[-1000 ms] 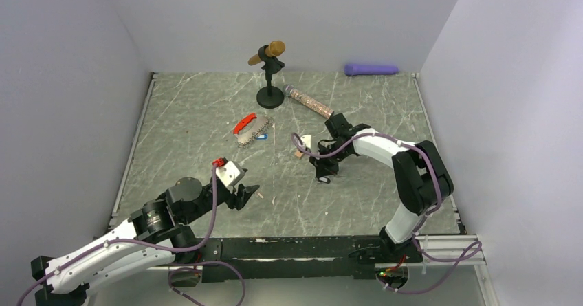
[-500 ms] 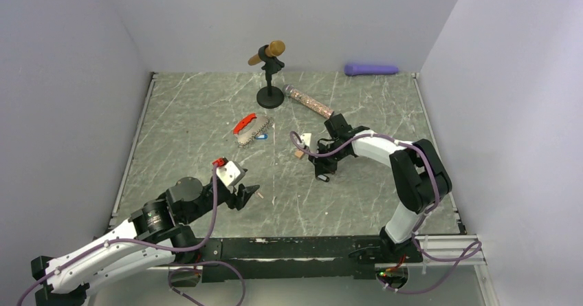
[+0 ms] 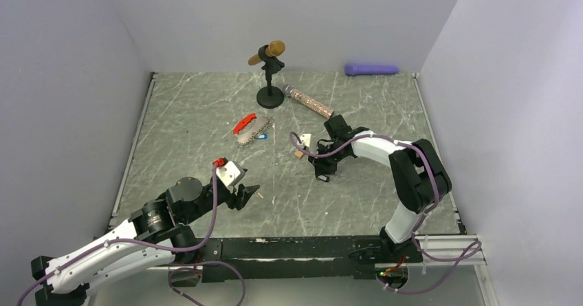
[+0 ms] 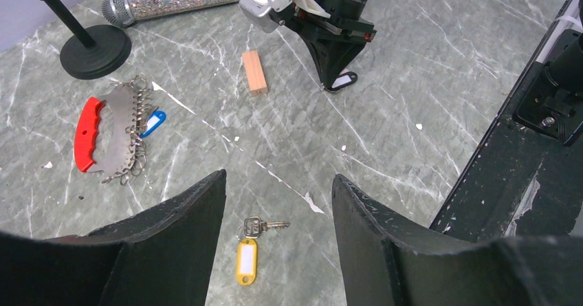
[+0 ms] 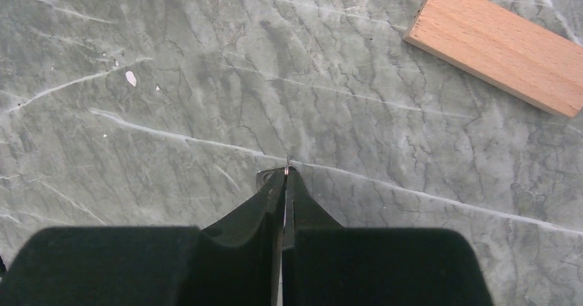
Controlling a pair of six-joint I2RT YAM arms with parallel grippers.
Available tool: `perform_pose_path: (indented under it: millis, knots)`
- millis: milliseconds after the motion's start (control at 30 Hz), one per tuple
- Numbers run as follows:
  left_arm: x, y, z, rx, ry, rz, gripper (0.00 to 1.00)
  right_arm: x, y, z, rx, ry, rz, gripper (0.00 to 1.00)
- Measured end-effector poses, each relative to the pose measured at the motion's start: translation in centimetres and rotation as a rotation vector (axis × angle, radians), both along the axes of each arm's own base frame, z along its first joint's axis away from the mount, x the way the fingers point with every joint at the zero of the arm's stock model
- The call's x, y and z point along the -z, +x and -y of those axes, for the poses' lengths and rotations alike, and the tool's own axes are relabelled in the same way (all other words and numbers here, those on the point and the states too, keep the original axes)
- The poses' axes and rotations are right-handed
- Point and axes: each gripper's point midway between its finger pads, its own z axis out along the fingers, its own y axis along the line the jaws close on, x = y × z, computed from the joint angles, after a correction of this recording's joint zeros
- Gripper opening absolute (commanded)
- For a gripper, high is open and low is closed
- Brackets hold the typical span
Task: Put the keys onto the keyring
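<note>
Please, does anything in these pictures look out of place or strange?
Yes. The glittery microphone lies flat on the table beside the stand, while the stand's clip holds a brown cylinder instead. A purple cylinder also lies at the far edge, by the back wall.

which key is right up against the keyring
The blue-tagged key, lying against the keyring. The yellow-tagged key and black-tagged key are well away.

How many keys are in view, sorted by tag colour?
Yellow-tagged key: 1
Blue-tagged key: 1
Black-tagged key: 1
Total: 3
</note>
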Motion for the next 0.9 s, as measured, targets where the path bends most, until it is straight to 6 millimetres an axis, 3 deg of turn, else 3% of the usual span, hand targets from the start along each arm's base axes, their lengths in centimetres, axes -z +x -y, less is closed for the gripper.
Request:
perform_pose_path:
  millis: [567,900]
  knots:
    - [0.0,0.0,0.0,0.0,0.0,0.0,0.63,-0.6,-0.2,-0.3,0.012,0.024,-0.013,0.25]
    - [0.0,0.0,0.0,0.0,0.0,0.0,0.63,-1.7,-0.1,-0.4,0.029,0.075,-0.024,0.28]
